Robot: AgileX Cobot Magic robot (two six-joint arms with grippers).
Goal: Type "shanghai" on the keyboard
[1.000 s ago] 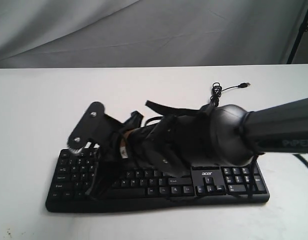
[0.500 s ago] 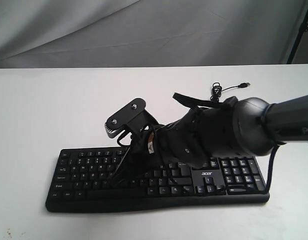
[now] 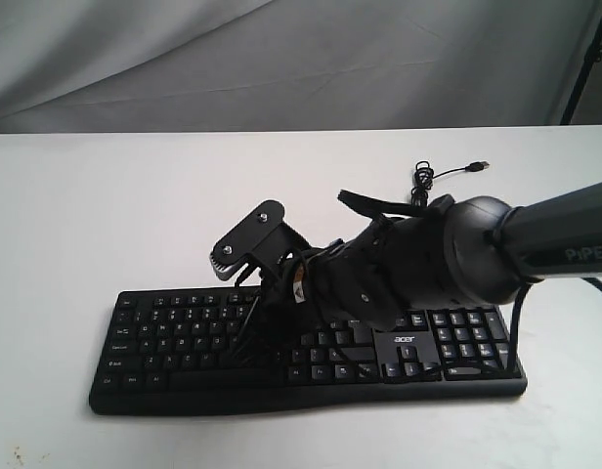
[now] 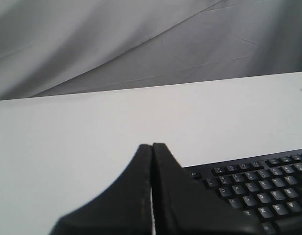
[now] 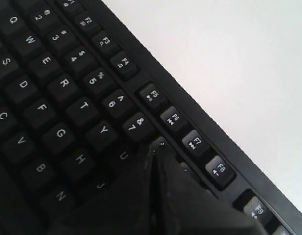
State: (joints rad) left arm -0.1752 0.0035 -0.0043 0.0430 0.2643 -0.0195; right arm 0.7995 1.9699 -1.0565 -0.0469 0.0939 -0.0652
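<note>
The right arm [image 3: 448,264] hides the middle keys of the keyboard [image 3: 174,337]; the tips of the right gripper [image 5: 152,152] cover the key beside U

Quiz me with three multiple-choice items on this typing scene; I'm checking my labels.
1. The right gripper tip is over: A the number pad; B letter keys near the U key; C bare table.
2. The keyboard is: A white; B black; C grey.
3. The left gripper is: A shut; B wide open; C holding a cable.
Answers: B, the right wrist view shows its tip beside U. B, black keys with white letters. A, its fingers meet with no gap.
</note>
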